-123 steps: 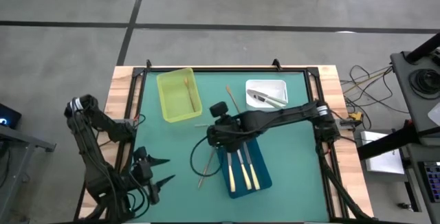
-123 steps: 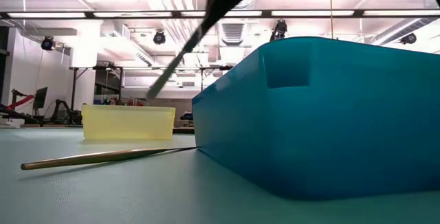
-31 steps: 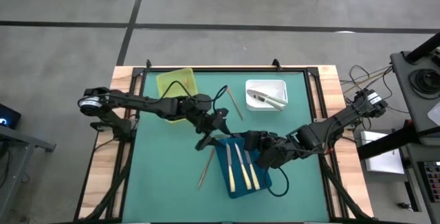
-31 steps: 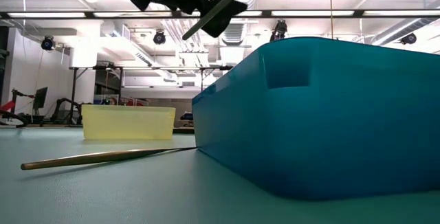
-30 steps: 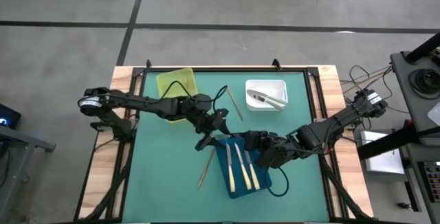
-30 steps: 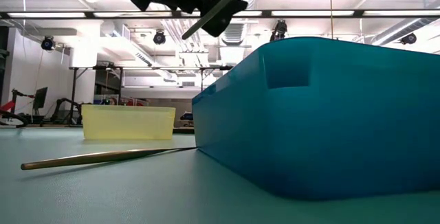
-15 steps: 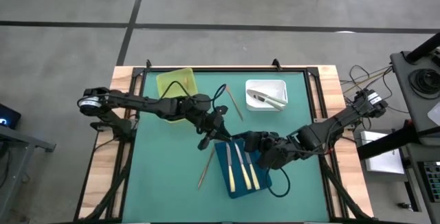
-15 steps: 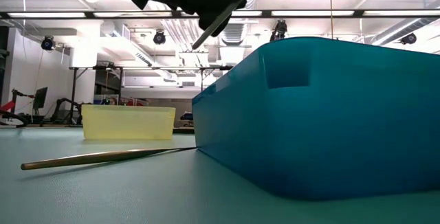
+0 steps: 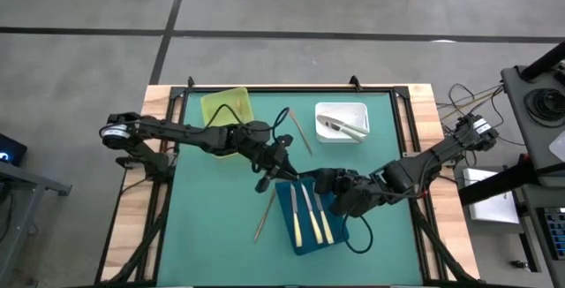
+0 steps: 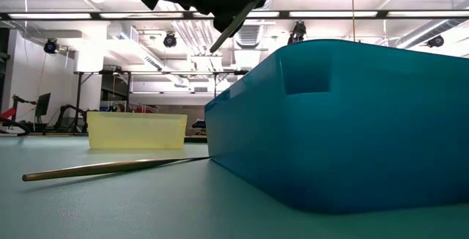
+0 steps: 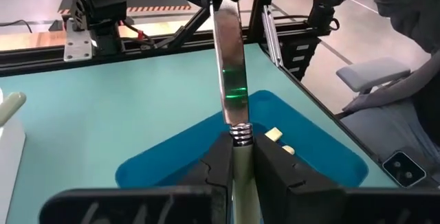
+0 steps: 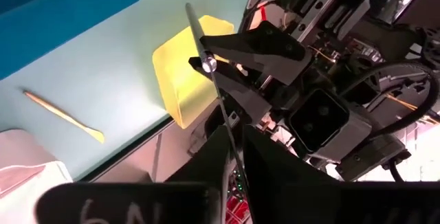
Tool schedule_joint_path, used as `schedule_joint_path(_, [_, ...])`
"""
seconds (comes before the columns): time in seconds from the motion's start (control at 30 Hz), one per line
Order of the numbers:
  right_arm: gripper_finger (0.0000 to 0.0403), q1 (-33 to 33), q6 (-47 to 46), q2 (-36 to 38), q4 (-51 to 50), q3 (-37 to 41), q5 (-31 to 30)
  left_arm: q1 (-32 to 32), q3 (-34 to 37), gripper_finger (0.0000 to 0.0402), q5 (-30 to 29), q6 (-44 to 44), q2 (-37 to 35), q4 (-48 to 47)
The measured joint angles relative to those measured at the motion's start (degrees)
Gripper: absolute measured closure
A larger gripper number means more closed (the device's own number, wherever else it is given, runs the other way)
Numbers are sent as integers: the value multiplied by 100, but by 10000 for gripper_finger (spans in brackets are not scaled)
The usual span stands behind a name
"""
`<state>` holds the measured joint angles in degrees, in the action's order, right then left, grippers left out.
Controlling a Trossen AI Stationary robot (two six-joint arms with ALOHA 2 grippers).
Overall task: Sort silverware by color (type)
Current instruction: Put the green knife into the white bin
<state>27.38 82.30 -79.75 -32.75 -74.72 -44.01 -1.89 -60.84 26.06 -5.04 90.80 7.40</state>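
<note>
The knife (image 11: pixel 229 66), fingers (image 11: pixel 218 161) of the left gripper (image 9: pixel 267 166) closed on its cream handle, points toward four o'clock, over the blue tray (image 9: pixel 328 232); the right gripper (image 9: pixel 316 179) fingers pinch its blade tip.

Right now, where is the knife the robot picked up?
The knife is up in the air, pinched in the left gripper over the far end of the blue tray, mid-table in the high view.

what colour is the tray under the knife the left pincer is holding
Blue. The tray sits below the silver-bladed knife held in the left pincer; left wrist view shows it best.
</note>
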Motion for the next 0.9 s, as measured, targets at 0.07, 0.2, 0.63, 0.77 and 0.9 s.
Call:
schedule_joint_path(0.07, [363,0,-27,2,48,0,9,16,0,382,-15,38,0,62])
schedule_joint_path(0.2, [347,-4,-31,-4,106,0,78,75,-12,388,-67,115,0,343])
schedule_joint_path(0.63, [344,-2,0,2,265,2,-56,71,-13,389,116,410,-2,438])
schedule_joint_path(0.77, [344,-2,-183,17,388,4,-98,74,-13,389,188,564,-6,450])
schedule_joint_path(0.9, [344,-4,-323,20,378,4,-107,74,-13,389,204,810,-9,455])
